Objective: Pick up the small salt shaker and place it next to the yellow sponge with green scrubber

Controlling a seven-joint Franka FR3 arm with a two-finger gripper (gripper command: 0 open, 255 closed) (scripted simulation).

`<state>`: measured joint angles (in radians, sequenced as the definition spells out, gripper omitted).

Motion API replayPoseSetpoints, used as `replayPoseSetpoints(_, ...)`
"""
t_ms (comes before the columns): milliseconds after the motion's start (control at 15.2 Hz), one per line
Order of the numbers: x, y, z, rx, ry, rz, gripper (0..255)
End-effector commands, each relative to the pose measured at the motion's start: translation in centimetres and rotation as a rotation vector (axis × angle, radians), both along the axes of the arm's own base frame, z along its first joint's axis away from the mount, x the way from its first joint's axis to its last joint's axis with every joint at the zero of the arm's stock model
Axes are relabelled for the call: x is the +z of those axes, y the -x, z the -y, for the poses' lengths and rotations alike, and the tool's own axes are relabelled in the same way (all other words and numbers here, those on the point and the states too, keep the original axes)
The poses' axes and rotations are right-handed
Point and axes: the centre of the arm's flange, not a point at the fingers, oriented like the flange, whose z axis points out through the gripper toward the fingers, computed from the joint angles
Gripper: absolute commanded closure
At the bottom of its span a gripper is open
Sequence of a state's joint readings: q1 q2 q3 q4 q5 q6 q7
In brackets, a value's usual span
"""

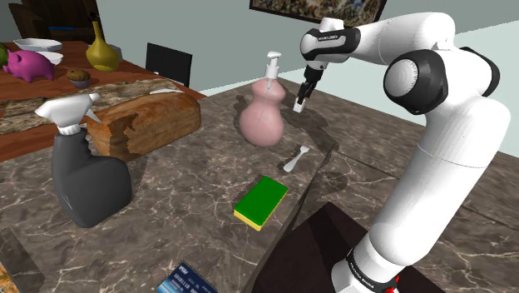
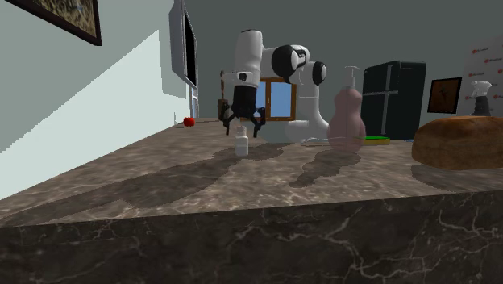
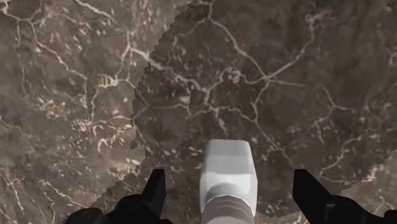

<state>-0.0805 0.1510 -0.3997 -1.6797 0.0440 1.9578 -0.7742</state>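
The small white salt shaker (image 1: 299,103) stands upright on the dark marble counter (image 1: 191,200), just right of a pink pump bottle in the shoulder view. My black gripper (image 1: 309,82) hangs directly over it, open. In the second exterior view the gripper (image 2: 243,125) sits just above the shaker (image 2: 240,144). In the wrist view the shaker (image 3: 229,181) stands between my fingers (image 3: 156,191) with a gap on each side, so nothing is held. The yellow sponge with a green top (image 1: 261,201) lies flat near the counter's front edge, well away from the shaker.
The pink pump bottle (image 1: 266,106) stands close beside the shaker. A small white utensil (image 1: 295,158) lies between shaker and sponge. A loaf of bread (image 1: 145,125) and a dark grey spray bottle (image 1: 83,171) occupy the shoulder view's left. A blue packet (image 1: 187,281) lies at the bottom edge.
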Motion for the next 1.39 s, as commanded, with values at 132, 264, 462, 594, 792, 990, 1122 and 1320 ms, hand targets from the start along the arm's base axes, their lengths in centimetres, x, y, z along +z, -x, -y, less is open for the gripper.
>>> replayPoseSetpoints(132, -0.4, 0.1, 0.0, 0.000, 0.000, 0.001, 0)
replayPoseSetpoints(264, -0.4, 0.1, 0.0, 0.000, 0.000, 0.001, 0)
replayPoseSetpoints(462, -0.4, 0.1, 0.0, 0.000, 0.000, 0.001, 255)
replayPoseSetpoints(594, -0.4, 0.1, 0.0, 0.000, 0.000, 0.001, 255)
replayPoseSetpoints(792, -0.4, 0.1, 0.0, 0.000, 0.000, 0.001, 255)
replayPoseSetpoints(990, -0.4, 0.1, 0.0, 0.000, 0.000, 0.001, 255)
replayPoseSetpoints(1122, 0.2, 0.1, 0.0, 0.000, 0.000, 0.001, 255)
replayPoseSetpoints(1320, 1.7, 0.1, 0.0, 0.000, 0.000, 0.001, 255)
